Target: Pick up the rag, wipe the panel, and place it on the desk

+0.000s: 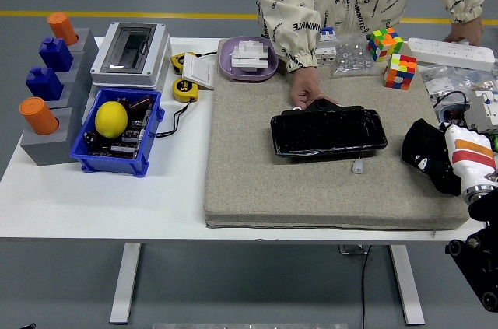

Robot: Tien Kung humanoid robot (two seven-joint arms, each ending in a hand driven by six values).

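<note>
A glossy black panel (pixel 328 133) lies flat in the middle of the beige mat (pixel 249 181). A person across the table holds the panel by the middle of its far edge. The rag (pixel 426 153), black cloth with small white marks, is bunched in my right hand (pixel 457 152) near the mat's right edge. That hand is shut on it and sits a short way right of the panel, apart from it. A small white piece (pixel 358 166) lies on the mat just in front of the panel. My left arm does not show.
A blue bin (pixel 148 159) holding a lemon (pixel 111 119), a grey electrical box (pixel 131 53) and a yellow tape measure (pixel 185 89) stand at the left. A purple bowl (pixel 248 60) is at the back middle; two colour cubes (pixel 400 71), a power strip (pixel 451 52) and cables fill the back right.
</note>
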